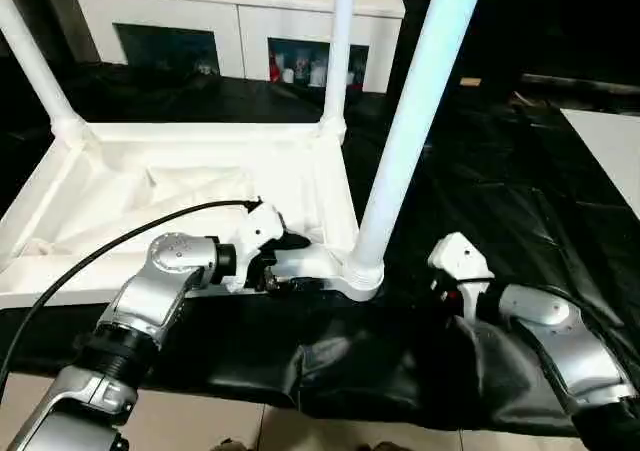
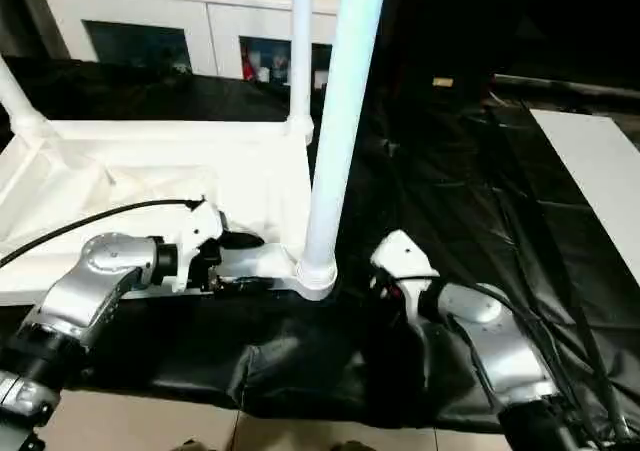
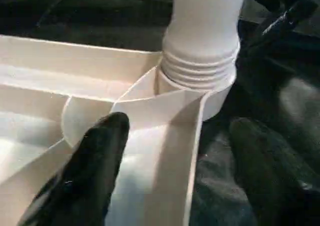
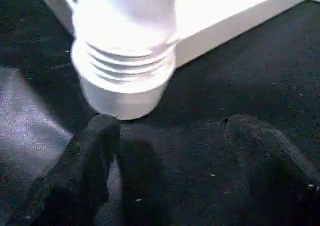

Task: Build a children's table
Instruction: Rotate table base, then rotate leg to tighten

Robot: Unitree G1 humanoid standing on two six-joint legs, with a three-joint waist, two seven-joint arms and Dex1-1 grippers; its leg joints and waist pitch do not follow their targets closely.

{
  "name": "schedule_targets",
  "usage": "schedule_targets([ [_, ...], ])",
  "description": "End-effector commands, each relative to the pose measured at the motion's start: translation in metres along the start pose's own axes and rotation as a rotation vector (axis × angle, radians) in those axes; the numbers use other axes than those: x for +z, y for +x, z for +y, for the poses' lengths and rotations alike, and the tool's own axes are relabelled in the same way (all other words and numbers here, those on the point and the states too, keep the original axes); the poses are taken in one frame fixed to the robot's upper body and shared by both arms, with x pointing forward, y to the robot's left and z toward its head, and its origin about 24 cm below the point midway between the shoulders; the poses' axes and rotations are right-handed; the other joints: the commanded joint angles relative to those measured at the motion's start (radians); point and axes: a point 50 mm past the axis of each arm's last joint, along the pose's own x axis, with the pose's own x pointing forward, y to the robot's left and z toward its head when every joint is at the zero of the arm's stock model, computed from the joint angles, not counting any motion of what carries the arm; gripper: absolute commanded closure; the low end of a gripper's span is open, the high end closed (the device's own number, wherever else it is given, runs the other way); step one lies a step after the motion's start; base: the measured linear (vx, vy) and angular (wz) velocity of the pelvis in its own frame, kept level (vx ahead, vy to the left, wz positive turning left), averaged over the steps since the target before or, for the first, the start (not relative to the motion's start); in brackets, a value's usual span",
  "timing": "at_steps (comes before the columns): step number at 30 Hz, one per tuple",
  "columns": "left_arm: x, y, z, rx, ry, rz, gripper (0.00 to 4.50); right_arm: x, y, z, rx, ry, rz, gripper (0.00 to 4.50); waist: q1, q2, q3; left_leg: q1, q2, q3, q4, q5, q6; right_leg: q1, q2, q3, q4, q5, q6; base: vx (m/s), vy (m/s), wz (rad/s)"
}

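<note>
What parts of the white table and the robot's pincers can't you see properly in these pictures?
- Tops of the three legs, like the near leg: cut off by the head views' upper or left edge.
- Tabletop: its left end runs past the picture edge, so whether the last corner holds a leg can't be told.
- Right pincer: in the head views its black fingers are lost against the black sheet.
- Things behind the cabinet glass: too small to name.
</note>
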Motion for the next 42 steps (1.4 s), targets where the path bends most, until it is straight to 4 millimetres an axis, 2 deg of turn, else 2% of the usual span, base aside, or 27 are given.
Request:
schedule_targets([
  [1, 0.001, -0.001, 0.002, -0.027, 0.037, 0.045, 1.18, 0.006, -0.003, 0.0, 0.012, -0.014, -0.01, 0.69, 0.002, 0.009, -0.063, 0.007, 0.012, 0.0, -0.081, -0.331, 0.018, 0.049, -0.04, 0.031, -0.081, -0.308, -0.179, 0.0, 0.0, 0.0],
  [7, -0.002, -0.002, 0.0, -0.059, 0.051, 0.075, 1.7, 0.01, -0.005, 0.0, 0.006, -0.017, -0.006, 0.69, 0.003, 0.01, -0.064, 0.008, 0.013, 0.001, -0.08, -0.324, 0.013, 0.049, -0.042, 0.031, -0.079, -0.295, -0.19, 0.0, 0.0, 0.0],
  [9, -0.004, -0.002, 0.001, -0.057, 0.062, 0.092, 1.76, 0.011, -0.005, 0.001, 0.014, -0.019, 0.001, 0.69, 0.003, 0.007, -0.064, 0.008, 0.013, 0.001, -0.08, -0.322, 0.015, 0.05, -0.041, 0.031, -0.079, -0.296, -0.189, 0.0, 0.0, 0.0],
  [10, -0.004, -0.002, 0.001, -0.057, 0.062, 0.092, 1.76, 0.011, -0.005, 0.001, 0.014, -0.019, 0.001, 0.69, 0.004, 0.009, -0.064, 0.008, 0.013, 0.001, -0.08, -0.32, 0.015, 0.05, -0.042, 0.031, -0.078, -0.298, -0.186, 0.0, 0.0, 0.0],
  [12, -0.007, -0.001, 0.002, -0.053, 0.058, 0.119, 2.16, 0.013, -0.005, 0.002, 0.03, -0.017, 0.001, 0.69, 0.005, 0.009, -0.064, 0.008, 0.012, 0.001, -0.08, -0.323, 0.015, 0.05, -0.043, 0.031, -0.08, -0.31, -0.182, 0.0, 0.0, 0.0],
  [14, -0.009, -0.002, 0.002, -0.056, 0.054, 0.134, 2.13, 0.013, -0.004, 0.003, 0.038, -0.016, 0.001, 0.69, 0.004, 0.006, -0.063, 0.007, 0.013, 0.001, -0.08, -0.323, 0.014, 0.049, -0.042, 0.031, -0.081, -0.316, -0.177, 0.0, 0.0, 0.0],
  [15, -0.009, -0.002, 0.002, -0.056, 0.054, 0.134, 2.34, 0.013, -0.004, 0.003, 0.038, -0.016, 0.001, 0.69, 0.005, 0.008, -0.063, 0.009, 0.013, -0.001, -0.081, -0.325, 0.013, 0.048, -0.043, 0.031, -0.08, -0.324, -0.177, 0.0, 0.0, 0.0],
  [16, -0.011, -0.002, 0.003, -0.059, 0.047, 0.142, 2.34, 0.013, -0.004, 0.004, 0.042, -0.015, 0.002, 0.69, 0.005, 0.008, -0.063, 0.009, 0.013, 0.0, -0.081, -0.327, 0.013, 0.048, -0.043, 0.031, -0.081, -0.325, -0.177, 0.0, 0.0, 0.0],
  [17, -0.012, -0.002, 0.003, -0.069, 0.044, 0.151, 2.61, 0.014, -0.004, 0.005, 0.045, -0.015, 0.003, 0.69, 0.005, 0.009, -0.062, 0.009, 0.012, 0.0, -0.081, -0.337, 0.011, 0.047, -0.043, 0.031, -0.083, -0.338, -0.175, 0.0, 0.0, 0.0],
  [19, -0.014, -0.003, 0.002, -0.09, 0.031, 0.164, 2.68, 0.014, -0.005, 0.005, 0.045, -0.013, 0.003, 0.69, 0.006, 0.01, -0.062, 0.009, 0.012, -0.001, -0.081, -0.338, 0.009, 0.047, -0.044, 0.031, -0.084, -0.343, -0.173, 0.0, 0.0, 0.0],
  [27, -0.019, -0.005, 0.003, -0.12, 0.0, 0.189, 3.52, 0.016, -0.007, 0.004, 0.049, -0.007, -0.01, 0.69, 0.003, 0.01, -0.063, 0.008, 0.011, -0.001, -0.081, -0.33, 0.01, 0.049, -0.043, 0.031, -0.082, -0.334, -0.178, 0.0, 0.0, 0.0],
  [29, -0.022, -0.007, 0.003, -0.131, -0.01, 0.209, 3.58, 0.017, -0.007, 0.004, 0.049, -0.007, -0.013, 0.69, 0.003, 0.009, -0.064, 0.007, 0.011, 0.0, -0.08, -0.322, 0.011, 0.05, -0.043, 0.032, -0.081, -0.323, -0.181, 0.0, 0.0, 0.0],
  [31, -0.023, -0.007, 0.003, -0.132, -0.012, 0.212, 3.94, 0.018, -0.007, 0.003, 0.05, -0.005, -0.019, 0.69, 0.003, 0.01, -0.064, 0.008, 0.011, -0.001, -0.08, -0.323, 0.012, 0.05, -0.044, 0.031, -0.081, -0.323, -0.182, 0.0, 0.0, 0.0],
  [34, -0.023, -0.007, 0.004, -0.135, -0.026, 0.194, 4.09, 0.021, -0.006, 0.004, 0.063, 0.014, -0.051, 0.69, 0.002, 0.009, -0.064, 0.008, 0.011, 0.0, -0.079, -0.329, 0.015, 0.05, -0.044, 0.031, -0.083, -0.339, -0.18, 0.0, 0.0, 0.0],
  [35, -0.022, -0.006, 0.002, -0.149, -0.038, 0.175, 4.09, 0.023, -0.006, 0.006, 0.081, 0.023, -0.07, 0.69, 0.001, 0.009, -0.064, 0.008, 0.011, -0.001, -0.08, -0.327, 0.015, 0.051, -0.045, 0.031, -0.083, -0.343, -0.178, 0.0, 0.0, 0.0],
  [38, -0.021, -0.002, -0.008, -0.177, -0.036, 0.135, 4.45, 0.029, -0.008, 0.009, 0.116, 0.042, -0.124, 0.69, 0.002, 0.013, -0.064, 0.007, 0.013, -0.002, -0.081, -0.326, 0.016, 0.05, -0.045, 0.031, -0.081, -0.332, -0.183, 0.0, 0.0, 0.0],
  [39, -0.021, -0.001, -0.012, -0.191, -0.031, 0.126, 4.45, 0.031, -0.008, 0.01, 0.124, 0.048, -0.137, 0.69, 0.0, 0.011, -0.066, 0.004, 0.016, -0.003, -0.082, -0.317, 0.019, 0.054, -0.047, 0.031, -0.077, -0.302, -0.19, 0.0, 0.0, 0.0],
  [40, -0.02, 0.0, -0.014, -0.2, -0.029, 0.12, 4.48, 0.031, -0.008, 0.01, 0.129, 0.05, -0.143, 0.69, -0.001, 0.011, -0.065, 0.005, 0.016, -0.001, -0.082, -0.31, 0.023, 0.052, -0.043, 0.031, -0.077, -0.291, -0.194, 0.0, 0.0, 0.0],
  [41, -0.019, 0.002, -0.018, -0.21, -0.029, 0.108, 4.48, 0.032, -0.008, 0.01, 0.134, 0.049, -0.145, 0.69, -0.001, 0.015, -0.067, 0.007, 0.016, -0.001, -0.08, -0.306, 0.024, 0.051, -0.044, 0.032, -0.075, -0.279, -0.198, 0.0, 0.0, 0.0],
  [42, -0.017, 0.007, -0.026, -0.232, -0.021, 0.09, 4.48, 0.031, -0.006, 0.011, 0.147, 0.043, -0.137, 0.69, -0.002, 0.014, -0.068, 0.005, 0.016, 0.001, -0.078, -0.285, 0.03, 0.053, -0.045, 0.033, -0.072, -0.243, -0.21, 0.0, 0.0, 0.0],
])
